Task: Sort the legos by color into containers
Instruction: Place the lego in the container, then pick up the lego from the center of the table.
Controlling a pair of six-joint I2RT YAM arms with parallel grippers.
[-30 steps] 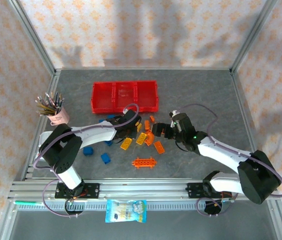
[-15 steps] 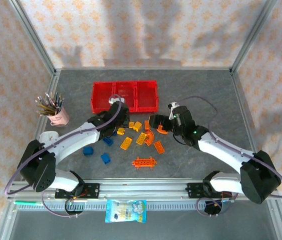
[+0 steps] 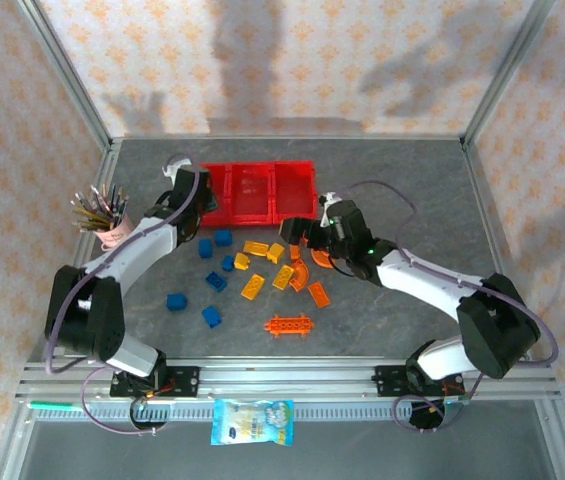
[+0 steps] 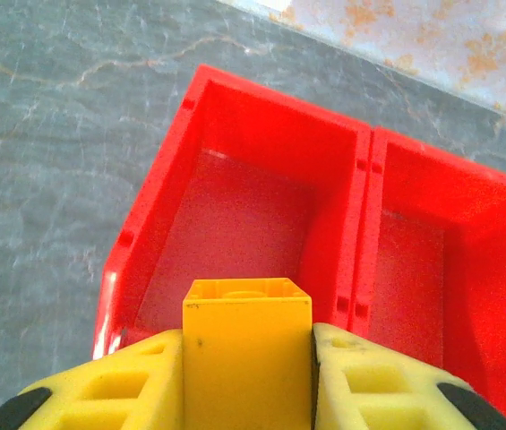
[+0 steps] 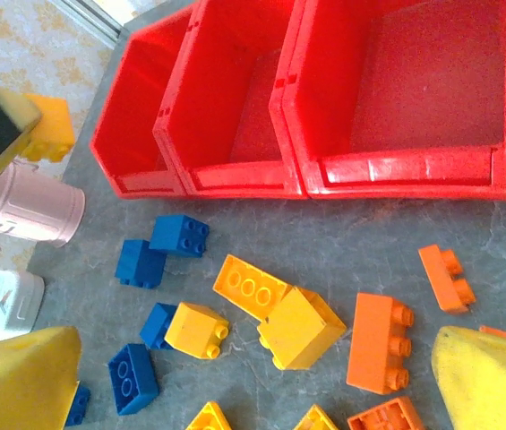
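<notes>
The containers (image 3: 252,190), three joined red bins, stand at the back of the table. My left gripper (image 3: 184,176) hovers at their left end, shut on a yellow brick (image 4: 246,345). In the left wrist view that brick hangs over the near wall of the leftmost bin (image 4: 150,202), whose floor looks bare. My right gripper (image 3: 310,233) is open above the loose legos, just in front of the right bin (image 5: 396,175). Between its fingers (image 5: 20,381) lie yellow bricks (image 5: 299,329), blue bricks (image 5: 179,235) and orange bricks (image 5: 380,342). An orange ladder plate (image 3: 290,324) lies nearer the front.
A pink pencil cup (image 3: 114,230) stands left of the bins, close to the left arm. A snack bag (image 3: 252,420) lies on the front rail. Blue bricks (image 3: 177,301) are scattered left of the pile. Cage posts frame the table.
The left arm has carried the yellow brick from the pile back and left to the leftmost bin. The right gripper has moved left and back toward the bins, still open.
</notes>
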